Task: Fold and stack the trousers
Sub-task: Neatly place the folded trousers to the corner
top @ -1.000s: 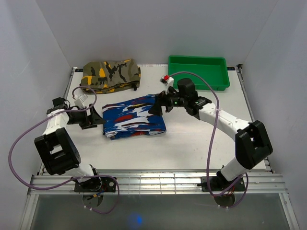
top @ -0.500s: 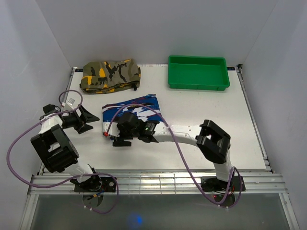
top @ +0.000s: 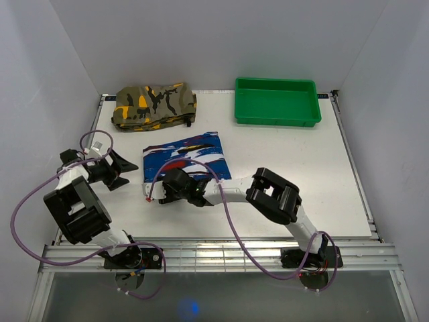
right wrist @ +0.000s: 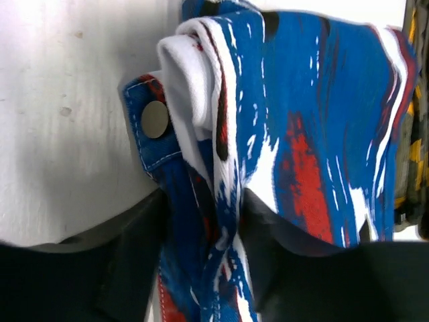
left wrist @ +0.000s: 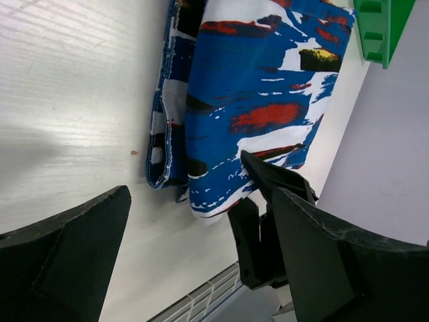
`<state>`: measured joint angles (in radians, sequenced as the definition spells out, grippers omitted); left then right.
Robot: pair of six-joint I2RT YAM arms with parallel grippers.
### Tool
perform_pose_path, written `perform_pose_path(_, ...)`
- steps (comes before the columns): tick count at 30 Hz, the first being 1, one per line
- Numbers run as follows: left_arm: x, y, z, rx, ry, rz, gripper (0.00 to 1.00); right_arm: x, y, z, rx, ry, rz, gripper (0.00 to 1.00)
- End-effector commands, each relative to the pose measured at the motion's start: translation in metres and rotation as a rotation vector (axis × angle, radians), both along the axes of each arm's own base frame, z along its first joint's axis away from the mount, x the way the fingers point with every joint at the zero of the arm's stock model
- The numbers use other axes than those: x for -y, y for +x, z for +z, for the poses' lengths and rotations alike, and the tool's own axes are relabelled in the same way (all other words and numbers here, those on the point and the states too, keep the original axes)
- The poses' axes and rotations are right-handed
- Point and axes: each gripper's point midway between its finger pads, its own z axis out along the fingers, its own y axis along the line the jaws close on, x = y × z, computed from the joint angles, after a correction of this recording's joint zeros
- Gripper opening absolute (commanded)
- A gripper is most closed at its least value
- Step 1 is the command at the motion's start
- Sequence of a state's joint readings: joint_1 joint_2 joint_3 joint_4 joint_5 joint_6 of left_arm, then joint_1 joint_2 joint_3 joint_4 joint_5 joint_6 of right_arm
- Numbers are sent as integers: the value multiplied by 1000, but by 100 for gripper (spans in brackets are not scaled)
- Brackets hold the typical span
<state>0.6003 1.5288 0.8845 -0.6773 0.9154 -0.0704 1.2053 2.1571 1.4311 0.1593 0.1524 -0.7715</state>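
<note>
The blue-print trousers (top: 191,155) lie folded mid-table, with a waistband snap (right wrist: 155,119) at their near-left corner. My right gripper (top: 163,189) sits at that corner. In the right wrist view its fingers (right wrist: 127,235) press on a bunched edge of the trousers (right wrist: 301,134), so my right gripper (right wrist: 204,228) is closing on the cloth. My left gripper (top: 129,171) hangs wide open above the table just left of the trousers (left wrist: 255,80), holding nothing. The left wrist view has the left gripper (left wrist: 201,194) facing the trousers' near edge, with the right gripper (left wrist: 268,228) at that edge.
An olive camouflage garment (top: 154,104) lies folded at the back left, and its edge shows in the right wrist view (right wrist: 415,168). A green tray (top: 276,100) stands at the back right. White walls close in the table on three sides.
The right arm swung from the trousers' far right side round to their near-left corner and began closing on the fabric. The left gripper drew back to the left and opened a little wider.
</note>
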Motion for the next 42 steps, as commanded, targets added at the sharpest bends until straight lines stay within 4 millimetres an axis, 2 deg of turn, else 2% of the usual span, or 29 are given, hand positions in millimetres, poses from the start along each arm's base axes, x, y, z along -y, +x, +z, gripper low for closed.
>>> perform_pose_path(1,-12,6,4,10,59,87,98,0,4,-20,7,0,10,48)
perform_pose_path(2,-13,6,2,2,62,95,98,0,5,-21,-1,4,12,30)
perform_pose_path(4,-15,7,-1,-16,61,129,98,1,9,-23,-19,4,-5,9)
perform_pose_path(5,-15,6,-5,-27,61,134,98,2,11,-22,-44,16,-25,8)
perform_pose_path(6,-15,7,-6,-26,60,137,98,3,19,-14,-58,38,-42,8)
perform_pose_path(8,-13,5,-8,-31,47,152,98,0,19,-2,-142,98,-52,8)
perform_pose_path(9,-14,7,-9,-20,54,158,98,5,29,12,-176,127,-78,8)
perform_pose_path(11,-13,8,-9,-16,46,175,98,-2,28,36,-288,207,-48,8)
perform_pose_path(12,-12,7,-10,-7,46,181,98,5,38,46,-352,244,-91,8)
perform_pose_path(13,-12,7,-11,-6,39,186,98,1,40,59,-392,280,-75,8)
perform_pose_path(16,-5,7,-12,-3,0,192,98,8,52,75,-463,323,-92,8)
perform_pose_path(18,-3,9,-10,6,-25,197,98,9,52,81,-489,334,-75,8)
perform_pose_path(25,3,24,8,62,-84,217,98,12,38,88,-585,348,-26,8)
perform_pose_path(30,14,39,7,34,-132,226,98,10,33,91,-600,347,-8,8)
perform_pose_path(35,40,50,-7,-54,-143,183,98,11,32,92,-574,337,7,8)
perform_pose_path(42,73,53,-13,-90,-150,106,98,15,26,82,-555,309,18,8)
